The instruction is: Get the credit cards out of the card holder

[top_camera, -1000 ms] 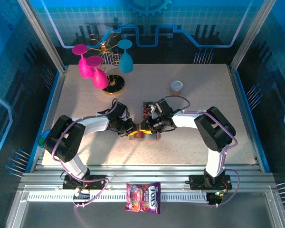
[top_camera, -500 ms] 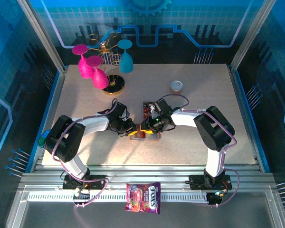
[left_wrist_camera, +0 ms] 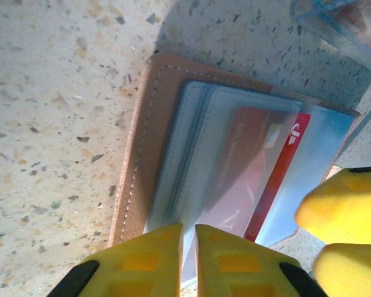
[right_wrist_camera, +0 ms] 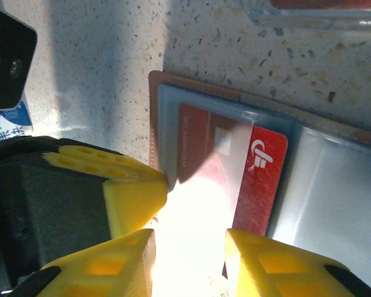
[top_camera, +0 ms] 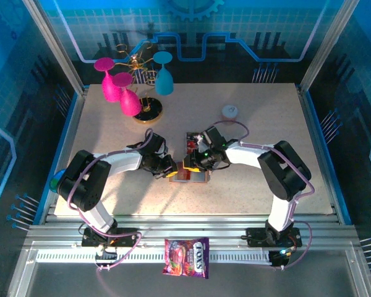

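Nearest you, on the metal rails between the arm bases, lies a colourful candy packet [top_camera: 187, 257]. Past it, on the speckled table [top_camera: 266, 130], both arms reach inward and meet around the middle.

Your left gripper [left_wrist_camera: 188, 238] has its yellow fingers drawn almost together. The near edge of the tan card holder [left_wrist_camera: 145, 142] runs in under the tips, so it looks to be pinching that edge. The holder lies flat and open on the table, its grey-blue clear pockets facing up.

A red credit card [left_wrist_camera: 247, 167] sits in a pocket. Its white-logo end pokes out past the pocket's edge while the rest shows dimly through the plastic.

Your right gripper [right_wrist_camera: 188, 238] comes in from the opposite side, jaws apart, with the card's near end between them. Glare washes out that gap, so you can't tell whether either fingertip touches the card.

Just beyond the holder lies a clear plastic box [left_wrist_camera: 340, 28]. Farther back and to the right stands a small round container [top_camera: 229, 111]. At the far left, two pink glasses [top_camera: 117, 86] and a blue one [top_camera: 164, 77] hang upside down on a gold rack [top_camera: 149, 111].
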